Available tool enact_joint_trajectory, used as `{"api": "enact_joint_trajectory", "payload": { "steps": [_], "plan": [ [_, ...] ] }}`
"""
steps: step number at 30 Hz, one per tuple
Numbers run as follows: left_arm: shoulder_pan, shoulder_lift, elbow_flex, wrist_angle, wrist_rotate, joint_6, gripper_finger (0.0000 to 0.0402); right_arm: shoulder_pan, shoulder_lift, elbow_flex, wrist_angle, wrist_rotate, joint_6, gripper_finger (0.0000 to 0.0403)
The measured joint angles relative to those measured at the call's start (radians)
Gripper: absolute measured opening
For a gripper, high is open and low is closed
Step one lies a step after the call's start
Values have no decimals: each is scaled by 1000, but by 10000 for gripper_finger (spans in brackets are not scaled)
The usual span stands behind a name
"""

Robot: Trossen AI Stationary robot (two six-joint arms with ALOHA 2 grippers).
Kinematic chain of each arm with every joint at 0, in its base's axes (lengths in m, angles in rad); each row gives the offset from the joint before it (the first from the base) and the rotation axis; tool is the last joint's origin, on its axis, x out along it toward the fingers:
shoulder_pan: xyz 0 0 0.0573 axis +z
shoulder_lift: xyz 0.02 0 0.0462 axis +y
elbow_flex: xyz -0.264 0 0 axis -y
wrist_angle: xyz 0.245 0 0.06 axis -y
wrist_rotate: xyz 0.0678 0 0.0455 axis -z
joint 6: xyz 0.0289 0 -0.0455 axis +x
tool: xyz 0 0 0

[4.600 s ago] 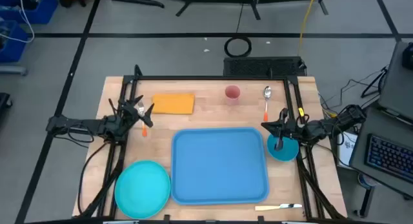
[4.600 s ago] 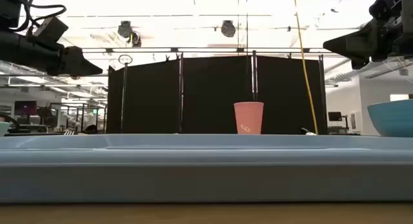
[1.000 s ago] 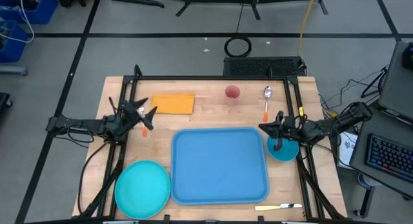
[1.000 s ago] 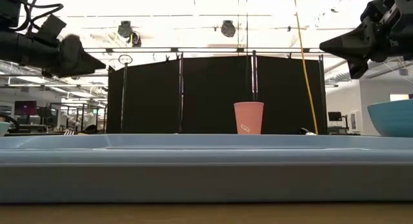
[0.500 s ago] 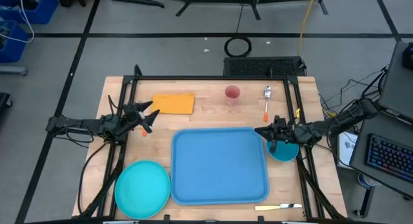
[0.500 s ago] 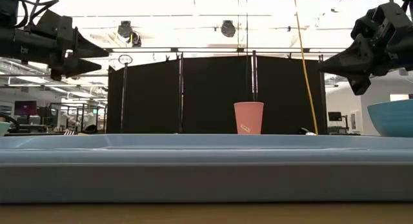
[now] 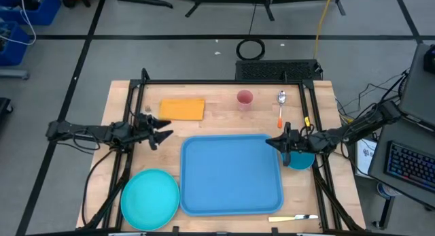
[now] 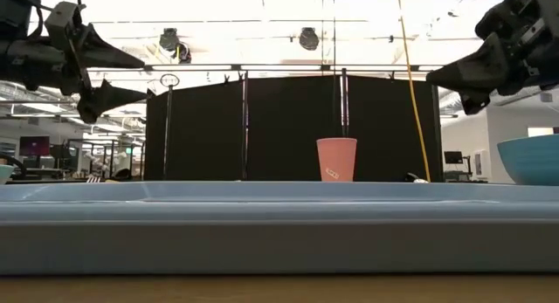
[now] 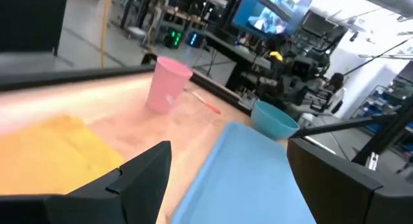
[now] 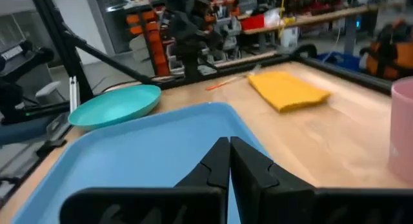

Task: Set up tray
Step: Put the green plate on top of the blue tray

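Note:
The light-blue tray [image 7: 231, 175] lies flat at the table's middle and fills the foreground of the low view [image 8: 279, 224]. My left gripper [image 7: 165, 135] hovers open just off the tray's far left corner, pointing level at it; in its wrist view its gripper [image 9: 229, 179] has the tray [image 9: 242, 175], napkin, cup and bowl beyond it. My right gripper [image 7: 267, 142] is shut and hovers level over the tray's far right corner, above the tray [image 10: 148, 159] in its wrist view. Both grippers, left [image 8: 131, 76] and right [image 8: 432, 76], stand high above the table.
A teal plate [image 7: 149, 198] lies at the near left. An orange napkin [image 7: 182, 109], a pink cup [image 7: 245, 98] and an orange-handled spoon [image 7: 281, 107] sit along the far side. A blue bowl [image 7: 299, 159] sits under my right arm. A knife [image 7: 293, 217] lies near right.
My left gripper has rolled about its own axis and swung its fingers toward the tray's far left corner, staying open. My right gripper has gone toward the table's left, out over the tray's far right corner, staying shut.

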Motion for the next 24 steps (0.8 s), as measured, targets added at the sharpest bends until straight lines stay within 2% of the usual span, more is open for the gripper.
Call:
{"api": "enact_joint_trajectory", "payload": {
  "steps": [6, 11, 15, 19, 24],
  "plan": [
    [-46, 87, 0, 2, 11, -46, 310, -28, 42, 0, 102, 0, -95, 4],
    [-101, 145, 0, 2, 11, -31, 310, -60, 58, 0, 132, -1, -103, 4],
    [-162, 188, 28, -1, 52, -26, 310, -74, 61, 0, 136, -2, -97, 4],
    [-234, 247, 119, -57, 54, -28, 299, -80, 61, 0, 136, -2, -71, 4],
    [-312, 357, 311, -251, -23, -17, 245, -80, 61, 0, 133, -3, -27, 4]
  ]
}}
